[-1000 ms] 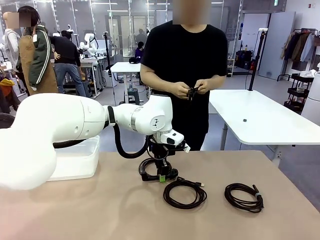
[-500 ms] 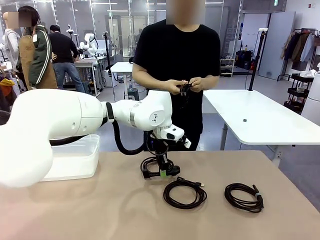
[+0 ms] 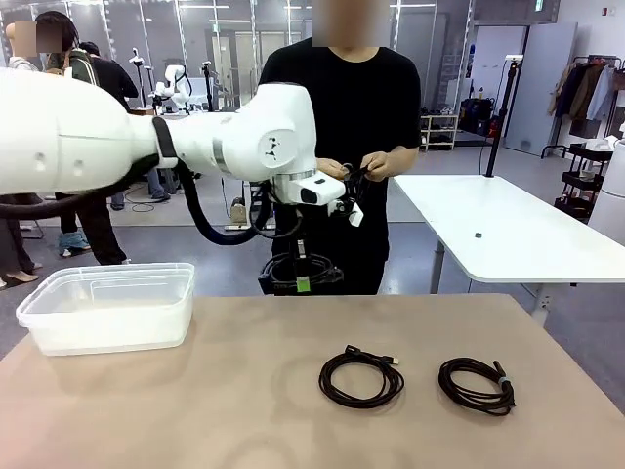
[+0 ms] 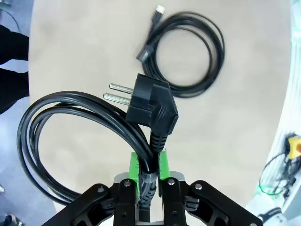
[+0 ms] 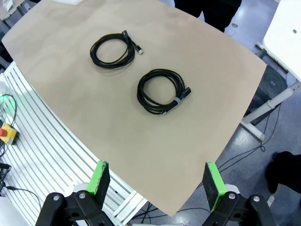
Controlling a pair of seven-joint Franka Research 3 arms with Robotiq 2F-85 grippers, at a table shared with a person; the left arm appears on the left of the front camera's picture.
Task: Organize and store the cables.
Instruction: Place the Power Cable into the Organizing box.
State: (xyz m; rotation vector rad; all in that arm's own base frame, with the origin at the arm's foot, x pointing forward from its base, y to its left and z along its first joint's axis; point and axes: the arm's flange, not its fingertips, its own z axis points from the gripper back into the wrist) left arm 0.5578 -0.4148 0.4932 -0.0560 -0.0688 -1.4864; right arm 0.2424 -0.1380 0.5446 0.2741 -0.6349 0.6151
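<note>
Tan counter (image 3: pixel 195 410) across the foreground. Clear plastic bin (image 3: pixel 107 308) upright at its left end. Person in a black shirt (image 3: pixel 342 107) standing at the far side. White table (image 3: pixel 508 234) behind on the right, carrying a small dark object (image 3: pixel 478 234). Black cart (image 3: pixel 586 181) near the right wall. Beside the counter, a white slatted panel (image 5: pixel 42 141) and a yellow box with a red button (image 5: pixel 8 133).

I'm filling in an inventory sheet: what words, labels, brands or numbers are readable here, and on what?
No text is readable.
left arm: small dark emblem on a joint, too small to read.
green sign near the ceiling: too small to read.
held cable: no print shows on its plug.
</note>
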